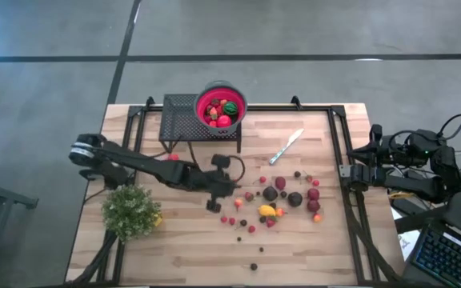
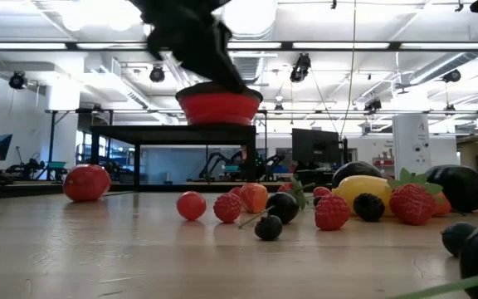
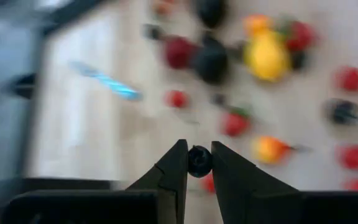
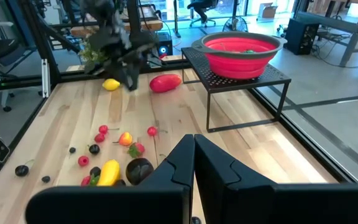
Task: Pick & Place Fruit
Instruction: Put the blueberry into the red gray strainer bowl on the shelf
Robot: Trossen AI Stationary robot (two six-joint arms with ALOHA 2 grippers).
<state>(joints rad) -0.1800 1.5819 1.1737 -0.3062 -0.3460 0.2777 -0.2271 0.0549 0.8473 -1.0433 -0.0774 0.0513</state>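
Gripping a small dark berry (image 3: 199, 160) between its two fingertips, the left hand (image 1: 214, 200) hangs just left of centre in the overhead frame, at the left edge of the scattered fruit (image 1: 282, 200). The berry is round, so it has no long axis to speak of; the wrist camera shows it pinched squarely in the gap between the fingers.

Most of the fruit lies loose on the bench (image 1: 310, 248), centre to centre-right from above: small red berries, dark maroon plums, an elongated yellow piece (image 1: 267, 211) lying roughly left to right in the frame. A larger red piece (image 4: 165, 82) (oblong, lying flat) rests just in front of the wire stand's left end. A red bowl (image 1: 221, 104) sits on that stand at upper centre, with several fruits already in it.

A silver knife (image 1: 286, 146) lies diagonally right of the bowl, tip toward the upper right. A bushy green plant (image 1: 130, 210) stands at lower left.

The right hand (image 4: 194, 140) waits at the right edge of the bench, fingers clenched together on nothing.
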